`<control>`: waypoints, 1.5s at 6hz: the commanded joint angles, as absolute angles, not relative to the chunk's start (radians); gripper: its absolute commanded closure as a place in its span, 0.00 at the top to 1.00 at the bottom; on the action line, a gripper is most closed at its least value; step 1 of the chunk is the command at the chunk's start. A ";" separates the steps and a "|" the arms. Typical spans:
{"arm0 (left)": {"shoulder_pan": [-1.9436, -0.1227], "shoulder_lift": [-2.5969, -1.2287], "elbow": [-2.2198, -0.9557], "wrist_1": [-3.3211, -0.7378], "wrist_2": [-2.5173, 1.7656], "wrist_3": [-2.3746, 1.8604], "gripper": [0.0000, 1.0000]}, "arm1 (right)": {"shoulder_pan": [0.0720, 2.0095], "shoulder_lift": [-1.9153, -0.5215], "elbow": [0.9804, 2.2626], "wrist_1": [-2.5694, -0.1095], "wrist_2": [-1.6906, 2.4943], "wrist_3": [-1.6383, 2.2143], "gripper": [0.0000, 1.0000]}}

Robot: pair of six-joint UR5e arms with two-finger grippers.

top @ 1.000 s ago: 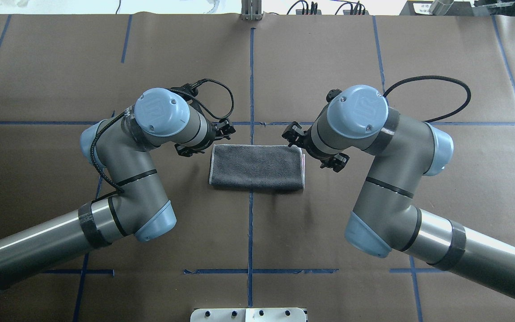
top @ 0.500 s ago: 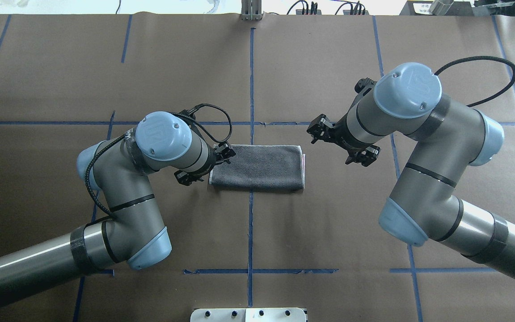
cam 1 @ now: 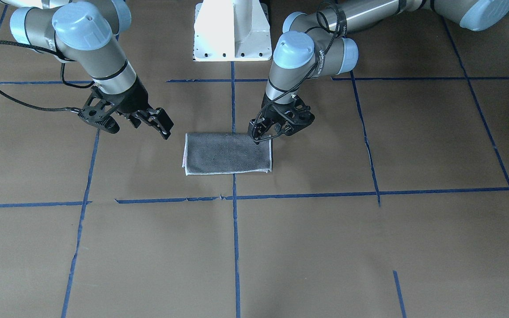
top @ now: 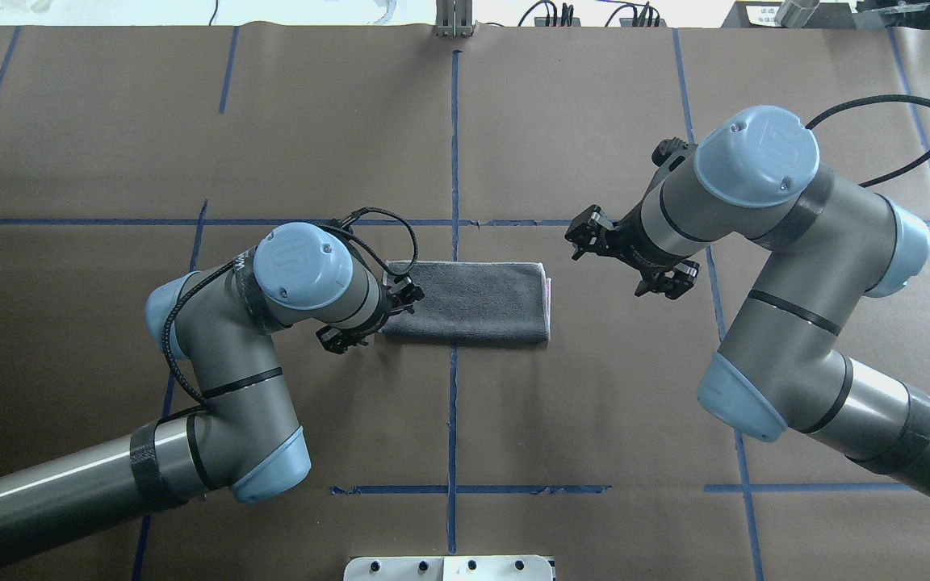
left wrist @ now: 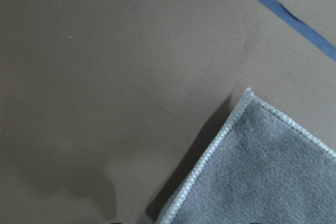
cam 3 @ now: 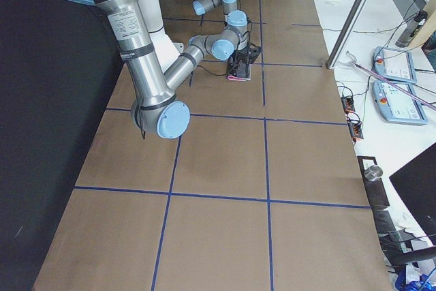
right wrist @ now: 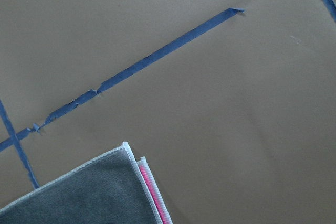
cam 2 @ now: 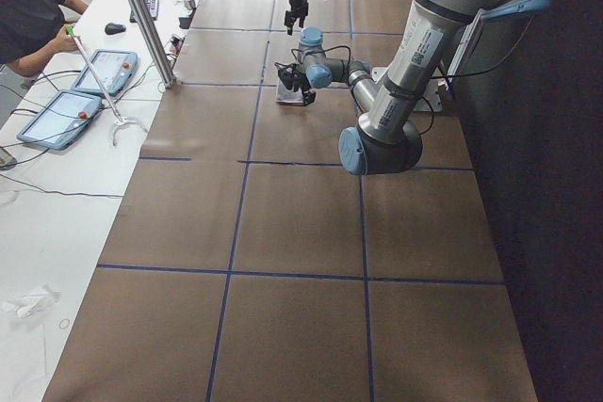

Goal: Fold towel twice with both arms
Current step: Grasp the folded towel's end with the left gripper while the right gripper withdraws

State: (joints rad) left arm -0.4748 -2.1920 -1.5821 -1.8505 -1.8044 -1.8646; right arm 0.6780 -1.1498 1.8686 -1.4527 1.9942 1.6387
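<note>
The towel (top: pixel 465 303) lies flat at the table's middle as a rectangle, grey face up, with a pink strip along its end on my right side (cam 1: pixel 185 154). My left gripper (cam 1: pixel 265 134) hangs low over the towel's left corner nearest the robot base and looks open and empty. It is mostly under the wrist in the overhead view (top: pixel 372 316). The left wrist view shows a grey hemmed towel corner (left wrist: pixel 262 171) and no fingers. My right gripper (cam 1: pixel 139 128) is open and empty, raised and clear of the pink end. The right wrist view shows that corner (right wrist: pixel 79 198).
The white pedestal base (cam 1: pixel 232 31) stands at the table's robot-side edge. Blue tape lines (top: pixel 454 161) cross the brown table cover. A metal post (cam 2: pixel 141 16), tablets (cam 2: pixel 57 115) and an operator (cam 2: pixel 28 7) are along the far side.
My right arm has pulled away from the towel's pink end, out to the right and farther from the base. My left gripper has slid along the towel's left edge toward the robot-side corner.
</note>
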 commanded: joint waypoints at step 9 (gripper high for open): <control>-0.460 -2.181 -1.589 -1.848 -1.802 -1.865 0.00 | 0.673 -1.143 1.882 -1.460 1.993 1.638 1.00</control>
State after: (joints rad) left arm -0.4603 -2.1812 -1.5831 -1.8488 -1.8035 -1.8653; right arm 0.6739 -1.1416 1.8816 -1.4604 1.9927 1.6383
